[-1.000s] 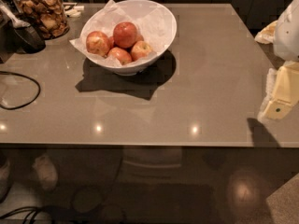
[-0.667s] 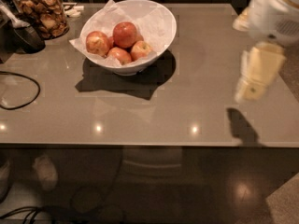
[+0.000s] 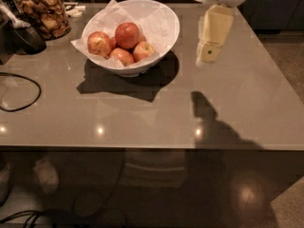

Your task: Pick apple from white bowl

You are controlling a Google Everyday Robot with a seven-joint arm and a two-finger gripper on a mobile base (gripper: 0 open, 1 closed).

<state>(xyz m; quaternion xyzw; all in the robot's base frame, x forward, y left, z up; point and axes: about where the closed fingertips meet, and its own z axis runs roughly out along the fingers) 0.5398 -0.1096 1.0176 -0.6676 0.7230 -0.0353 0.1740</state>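
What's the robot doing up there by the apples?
A robot arm is after the red apple in the white bowl. Its gripper hangs above the table, beside the bowl and clear of it, touching nothing. The apple sits among four paler apples, not yet picked.

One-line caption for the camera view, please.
The gripper hovers over the grey table beside the white bowl, the deep-red apple topmost among paler apples.

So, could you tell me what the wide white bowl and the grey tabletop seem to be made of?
Wide white bowl: likely smooth ceramic or plastic, by its even rim. Grey tabletop: polished stone or laminate, mirroring light spots. The cream gripper hangs right of the bowl.
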